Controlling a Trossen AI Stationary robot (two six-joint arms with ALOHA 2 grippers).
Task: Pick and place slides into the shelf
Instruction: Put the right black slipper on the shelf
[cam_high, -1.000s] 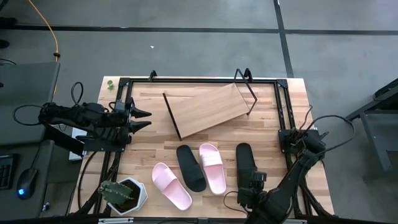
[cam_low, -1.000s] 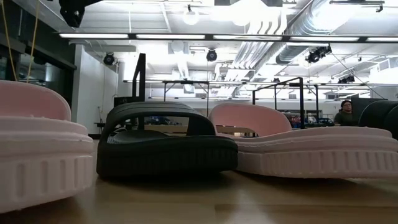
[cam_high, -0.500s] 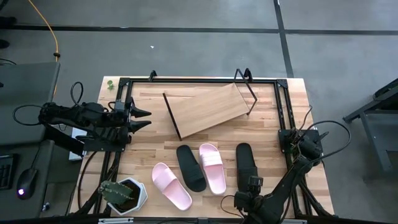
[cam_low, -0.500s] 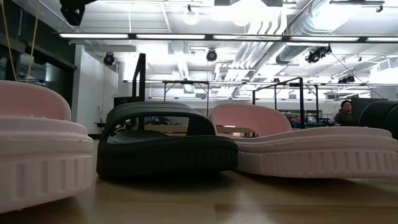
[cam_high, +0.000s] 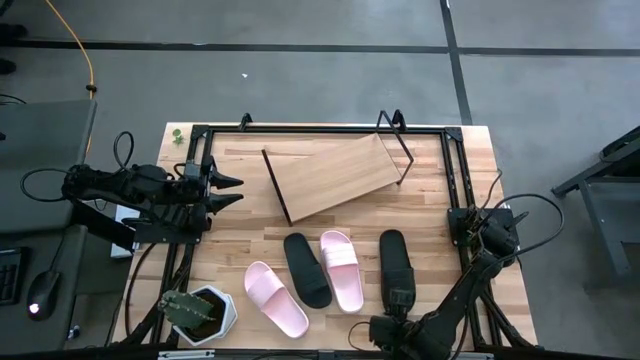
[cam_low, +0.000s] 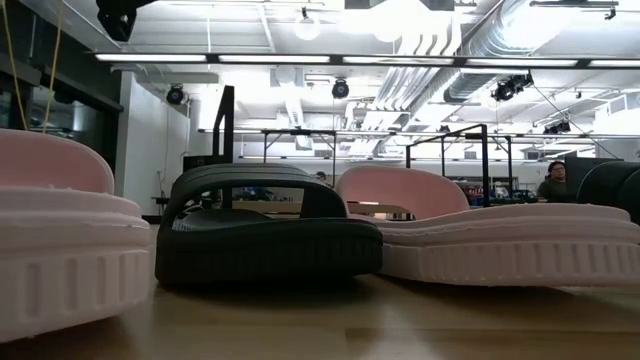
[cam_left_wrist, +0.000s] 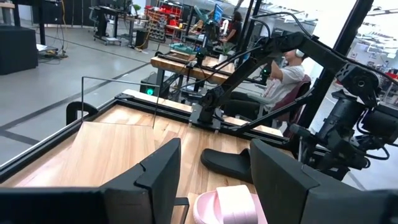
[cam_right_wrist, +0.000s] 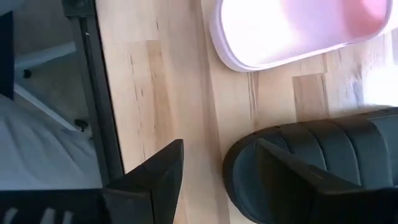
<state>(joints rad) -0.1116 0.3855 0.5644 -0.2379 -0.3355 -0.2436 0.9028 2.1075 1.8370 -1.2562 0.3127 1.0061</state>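
Four slides lie sole-down in a row near the table's near edge: a pale pink slide (cam_high: 275, 298), a black slide (cam_high: 307, 268), a second pink slide (cam_high: 341, 268) and a second black slide (cam_high: 394, 262). The shelf (cam_high: 335, 175), a slanted light-wood board on a black wire frame, stands behind them. My right gripper (cam_high: 400, 303) is open and hovers over the toe end (cam_right_wrist: 311, 168) of the right-hand black slide; the toe's rim shows between its fingers. My left gripper (cam_high: 230, 190) waits open at the table's left side, pointing at the shelf (cam_left_wrist: 93, 149).
A potted plant (cam_high: 198, 312) stands at the near left corner. Black frame rails (cam_high: 455, 180) run along the table's left, far and right sides. In the low view the slides (cam_low: 265, 235) fill the foreground. Bare wood lies between the shelf and the slides.
My right arm has drawn back toward the table's near edge and slightly left, along the right-hand black slide to its toe end. The slides and the shelf have stayed where they were.
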